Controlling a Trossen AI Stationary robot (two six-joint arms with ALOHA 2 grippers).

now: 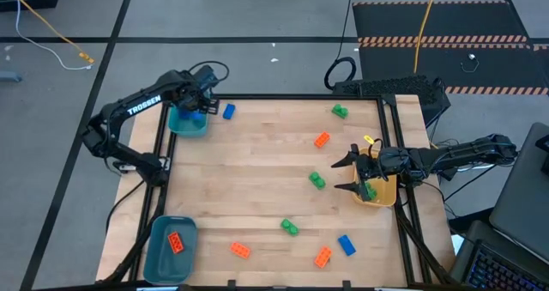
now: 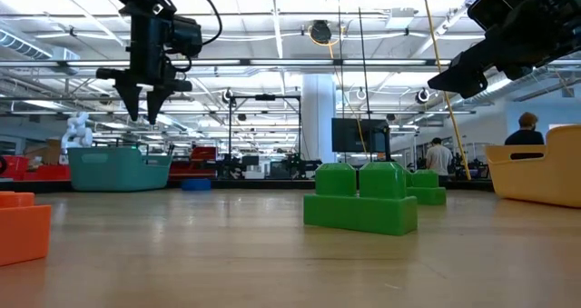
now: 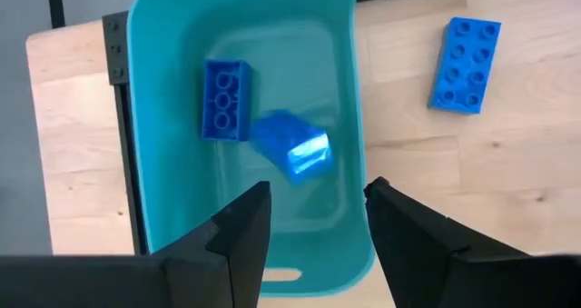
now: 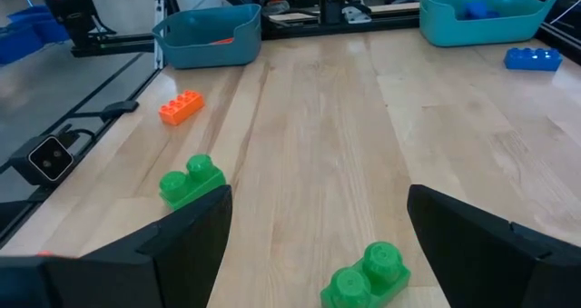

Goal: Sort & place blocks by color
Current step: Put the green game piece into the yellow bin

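Table: pale wooden slatted tabletop [image 1: 257, 179] with light grain stripes.
Bins: two teal plastic rectangular bins [image 3: 163, 117] [image 1: 159, 252]; one yellow-orange plastic bin [image 2: 545, 176].
Blocks: blue studded bricks [image 3: 465, 63], orange studded bricks [image 4: 181, 106], green studded bricks [image 2: 361, 199].

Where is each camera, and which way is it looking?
High: above the table, looking down; both arms show.
Low: at table height, looking across at a green block; both grippers hang above.
Left wrist: over the teal bin, blue blocks inside; own fingers below.
Right wrist: looks across the table; own fingers below.
Shared: the wrist views both show that bin.
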